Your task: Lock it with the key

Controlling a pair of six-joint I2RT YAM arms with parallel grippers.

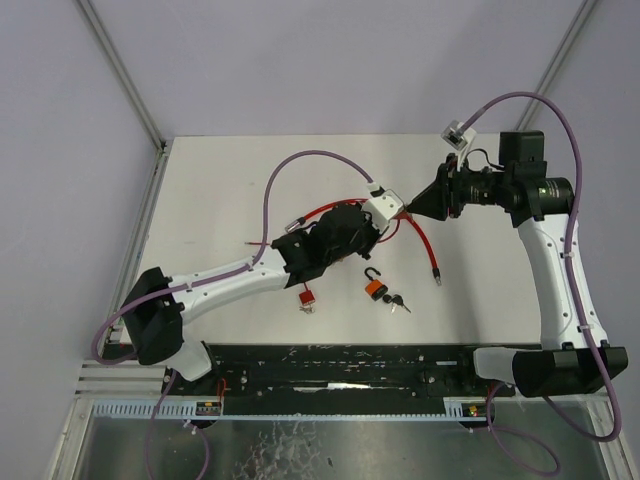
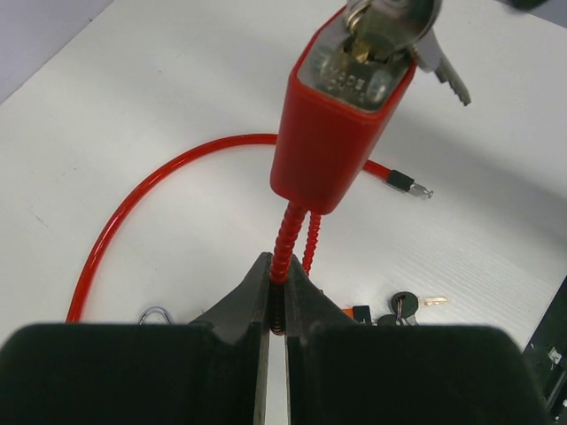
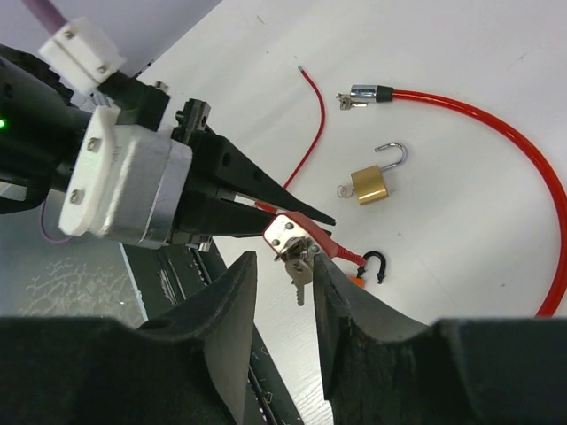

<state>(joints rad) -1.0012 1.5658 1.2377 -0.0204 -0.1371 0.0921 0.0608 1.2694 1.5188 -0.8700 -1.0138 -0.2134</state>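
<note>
**Top external.** My two arms meet above the middle of the worktop (image 1: 220, 180), with the left gripper (image 1: 392, 212) and the right gripper (image 1: 412, 207) almost tip to tip. The lock between them is too small to read here. Another lock's red cable (image 1: 428, 245) trails toward the near edge. An orange padlock (image 1: 372, 289) with black keys (image 1: 398, 301) and a small red padlock (image 1: 306, 297) lie apart, closer to the near edge.

**Left wrist.** My left jaws are closed on the coiled red neck just under the cable lock (image 2: 341, 133). They hold it off the worktop with the keyway facing the other arm, which I judge steadies the body against a turn. The key (image 2: 390, 22) sits in the keyway. The metal tip (image 2: 409, 184) of another cable lock lies loose on the worktop.

**Right wrist.** My right jaws stand apart on either side of the hanging key and do not pinch it. That placement suits closing on the key head and then rotating the wrist. A brass padlock (image 3: 370, 184) lies beyond with its shackle open.
</note>
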